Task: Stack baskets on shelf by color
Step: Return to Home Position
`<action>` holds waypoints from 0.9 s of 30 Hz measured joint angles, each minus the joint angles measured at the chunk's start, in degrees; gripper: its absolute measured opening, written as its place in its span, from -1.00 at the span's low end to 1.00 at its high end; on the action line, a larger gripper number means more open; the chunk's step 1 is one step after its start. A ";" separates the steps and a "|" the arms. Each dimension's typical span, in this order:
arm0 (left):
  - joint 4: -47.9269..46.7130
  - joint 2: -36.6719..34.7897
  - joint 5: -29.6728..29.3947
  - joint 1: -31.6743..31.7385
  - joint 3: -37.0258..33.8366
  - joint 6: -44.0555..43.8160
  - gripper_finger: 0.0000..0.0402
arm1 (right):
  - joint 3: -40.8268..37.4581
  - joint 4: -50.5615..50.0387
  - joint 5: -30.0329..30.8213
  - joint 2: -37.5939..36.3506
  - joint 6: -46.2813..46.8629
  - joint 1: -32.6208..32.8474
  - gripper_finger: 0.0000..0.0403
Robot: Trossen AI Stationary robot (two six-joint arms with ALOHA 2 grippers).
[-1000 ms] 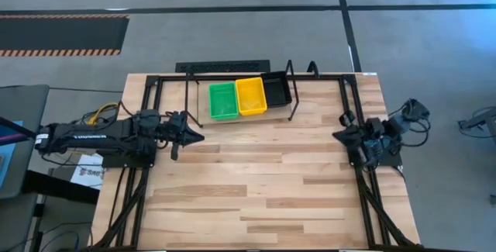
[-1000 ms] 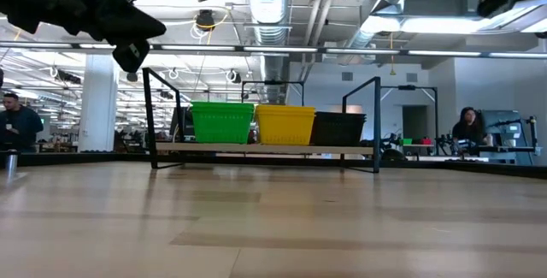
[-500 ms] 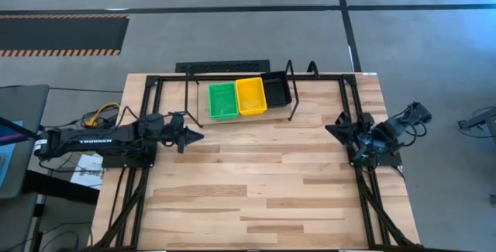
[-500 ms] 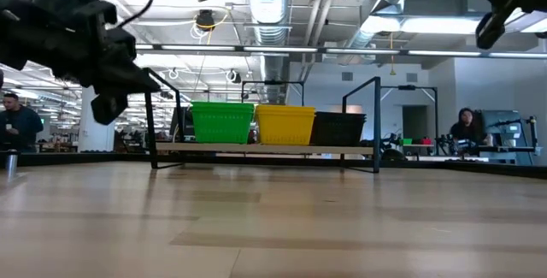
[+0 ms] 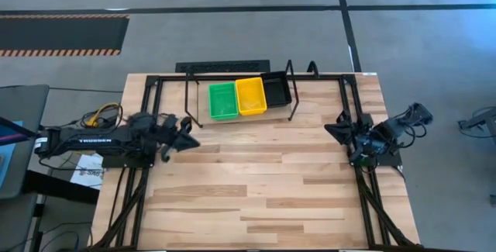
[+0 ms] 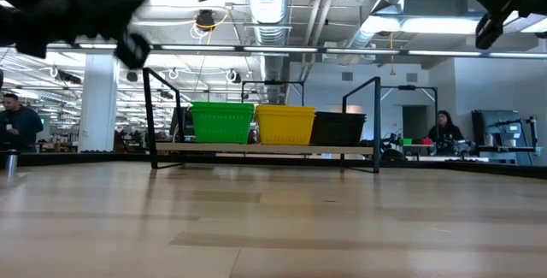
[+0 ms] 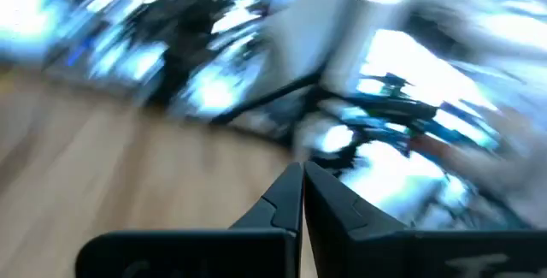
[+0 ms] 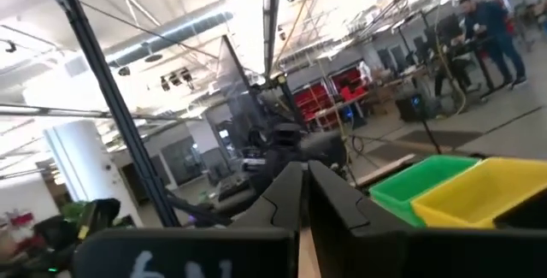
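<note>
On the shelf (image 6: pixel 256 149) sit the baskets (image 5: pixel 250 96) — well apart from left and right jaws, the left pinched together, the right slightly open.

Tabletop (image 5: pixel 256 182) open from centre to 6 o'clock; shelf (image 6: pixel 265 149) with baskets (image 5: pixel 249 97) blocks 12 o'clock; left arm (image 5: pixel 93 139) at 9, right arm (image 5: pixel 380 137) at 3.

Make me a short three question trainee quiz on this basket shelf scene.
1. True or false: on the light wooden wire-framed shelf, the yellow plastic mesh baskets sit between the green plastic mesh baskets and the black plastic mesh baskets.
2. The left end effector and right end effector, the left shut and the right slightly open, hold: A) green baskets B) the shelf C) nothing.
3. Fill in: from above, the green baskets lie nearest the ___ arm.
Key: 1 true; 2 C; 3 left.
</note>
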 joint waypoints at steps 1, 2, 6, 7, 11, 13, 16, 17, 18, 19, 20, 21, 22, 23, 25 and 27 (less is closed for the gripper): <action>3.62 0.00 2.68 -0.59 0.03 3.38 -1.00 | 0.00 0.36 0.02 0.00 -0.87 -0.19 -0.79; 6.00 0.00 5.24 -1.20 0.08 6.20 -1.00 | 0.00 0.43 0.02 0.00 -1.80 -0.44 -0.79; 0.47 -0.72 10.71 -2.40 0.12 7.43 -1.00 | 0.00 0.19 -0.50 0.00 -5.84 -0.83 -0.79; -2.71 -0.94 10.29 -2.59 0.08 6.86 -1.00 | 0.00 0.16 -1.41 0.00 -6.63 -0.83 -0.79; -6.54 -1.85 7.37 -4.40 -0.04 11.94 -1.00 | 0.00 0.14 -3.04 0.05 -7.71 -0.83 -0.79; -6.48 -2.98 7.66 -5.18 0.00 14.10 -1.00 | 0.00 0.21 -3.03 0.67 -8.52 -0.83 -0.79; -10.87 -5.68 8.93 -5.43 0.00 16.54 -1.00 | 0.00 0.14 -3.02 2.21 -12.18 -0.93 -0.79; -12.09 -6.85 9.03 -5.39 0.00 16.78 -1.00 | 0.00 0.15 -3.02 2.77 -12.50 -1.10 -0.79; -13.05 -8.08 9.10 -5.30 0.00 17.29 -1.00 | 0.00 0.16 -3.04 3.43 -12.54 -1.39 -0.79; -14.20 -9.38 9.12 -5.18 0.00 17.97 -1.00 | 0.00 0.02 -3.03 4.09 -12.00 -1.72 -0.79; -15.89 -10.86 9.13 -5.15 0.00 18.65 -0.99 | 0.00 -0.13 -3.02 4.77 -11.31 -2.03 -0.79; -17.42 -12.34 9.19 -5.15 0.00 19.32 -0.98 | 0.00 -0.27 -3.02 5.47 -10.57 -2.39 -0.79; -18.93 -13.82 9.27 -5.15 0.00 19.66 -0.96 | 0.00 -0.64 -3.02 6.10 -9.87 -2.72 -0.79; -20.52 -15.41 9.29 -5.17 0.00 19.77 -0.94 | 0.00 -1.02 -3.02 6.67 -9.04 -3.01 -0.79; -23.00 -18.59 9.27 -5.17 0.00 20.33 -0.91 | 0.00 -1.09 -3.01 7.38 -7.11 -3.73 -0.79; -25.06 -21.67 9.23 -5.17 0.00 21.10 -0.87 | 0.00 -0.78 -3.04 7.80 -5.91 -4.68 -0.79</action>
